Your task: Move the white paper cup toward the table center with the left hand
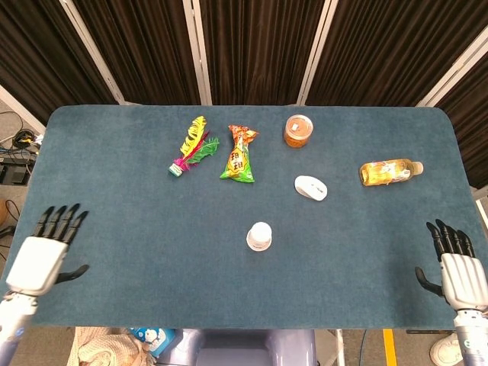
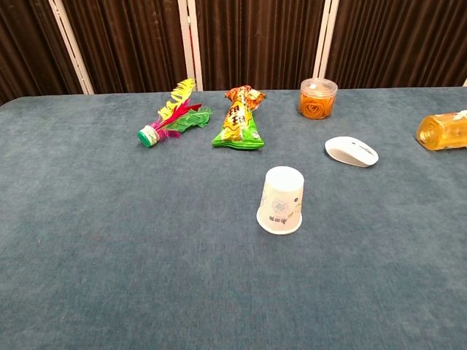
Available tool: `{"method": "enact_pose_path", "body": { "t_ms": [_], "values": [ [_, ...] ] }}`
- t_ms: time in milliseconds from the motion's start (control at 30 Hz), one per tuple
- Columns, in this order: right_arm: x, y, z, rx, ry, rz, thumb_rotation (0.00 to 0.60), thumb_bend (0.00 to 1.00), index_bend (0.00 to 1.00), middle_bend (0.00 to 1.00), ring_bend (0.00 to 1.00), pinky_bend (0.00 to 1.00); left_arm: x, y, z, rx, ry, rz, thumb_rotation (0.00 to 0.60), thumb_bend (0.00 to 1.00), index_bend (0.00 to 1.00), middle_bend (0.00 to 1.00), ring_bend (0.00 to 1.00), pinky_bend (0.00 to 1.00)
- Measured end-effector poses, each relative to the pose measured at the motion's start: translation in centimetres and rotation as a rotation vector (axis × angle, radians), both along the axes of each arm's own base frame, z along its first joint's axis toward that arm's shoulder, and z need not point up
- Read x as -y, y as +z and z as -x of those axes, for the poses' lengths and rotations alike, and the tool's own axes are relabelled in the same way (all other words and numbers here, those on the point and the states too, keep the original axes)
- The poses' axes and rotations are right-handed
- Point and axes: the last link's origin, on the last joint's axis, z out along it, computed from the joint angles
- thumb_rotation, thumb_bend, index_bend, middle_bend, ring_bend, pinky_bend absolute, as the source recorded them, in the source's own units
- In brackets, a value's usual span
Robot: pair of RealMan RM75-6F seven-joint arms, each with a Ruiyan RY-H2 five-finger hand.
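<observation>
White cup (image 1: 259, 235) sits upside down on the table (image 1: 114, 152), wide rim on the cloth, narrow base up, so its long axis runs vertical & it points at nothing sideways. It stands near the table's middle, a bit toward the near edge, nothing touching it. L hand (image 1: 43, 255) hangs at the near-left corner, just inside the left edge, fingers spread, holding nothing. R hand (image 1: 456, 266) is at the near-right corner, also released w/ fingers apart. Cup lies to the L hand's right & slightly further in; the two are well apart, w/ bare cloth between. R hand looks about as far off on the other side, neither clearly nearer. Judging by where the cup stands, the move looks done or nearly so; any further nudge means a long reach across from the left corner.
</observation>
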Motion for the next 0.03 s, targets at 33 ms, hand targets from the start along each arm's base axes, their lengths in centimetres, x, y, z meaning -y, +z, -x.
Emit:
{"method": "enact_pose_path", "body": {
  "t_ms": [33],
  "values": [
    [0.04, -0.03, 0.00, -0.001, 0.000, -0.001, 0.600, 0.35, 0.00, 0.00, 0.00, 0.03, 0.22, 0.17, 0.38, 0.011, 0.001, -0.011, 0.600, 0.07, 0.00, 0.00, 0.00, 0.00]
  ]
}}
